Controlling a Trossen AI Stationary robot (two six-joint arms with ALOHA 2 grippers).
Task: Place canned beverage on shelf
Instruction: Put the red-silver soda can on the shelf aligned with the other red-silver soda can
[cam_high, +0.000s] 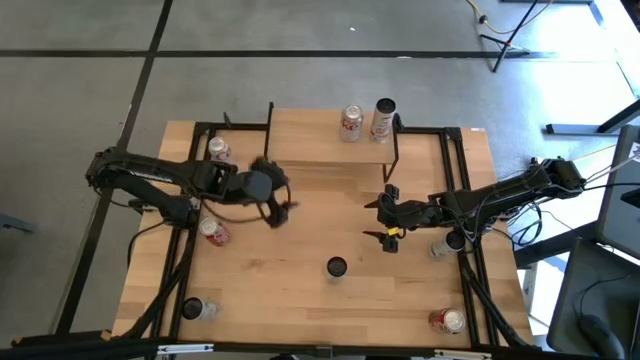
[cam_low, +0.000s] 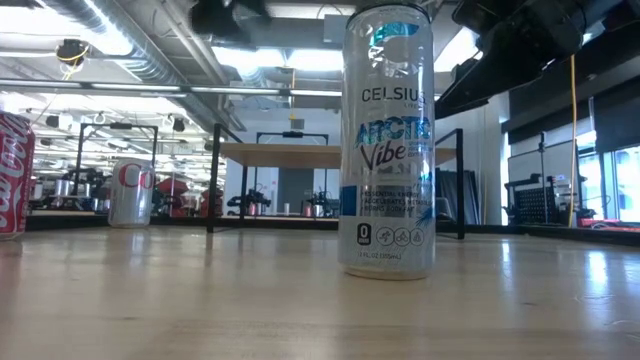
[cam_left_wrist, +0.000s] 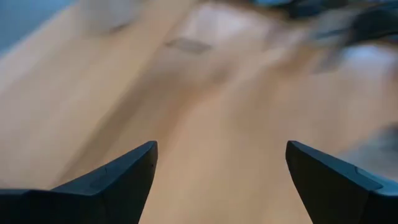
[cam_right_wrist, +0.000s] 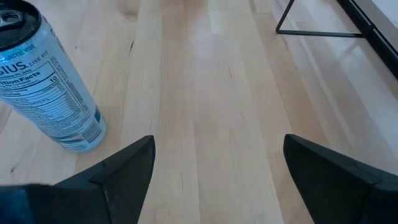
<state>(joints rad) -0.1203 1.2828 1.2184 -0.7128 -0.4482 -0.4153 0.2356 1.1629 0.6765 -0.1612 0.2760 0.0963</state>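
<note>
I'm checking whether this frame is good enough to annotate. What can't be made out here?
- Left wrist view: motion blur smears everything beyond the open left gripper.
- Low view: the Celsius can hides part of the shelf.
- High view: labels of the two cans on the shelf are too small to read.

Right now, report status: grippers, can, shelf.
Left gripper open, empty. Right gripper open, empty, near Celsius can upright on table. Shelf holds two cans. Path looks clear.
</note>
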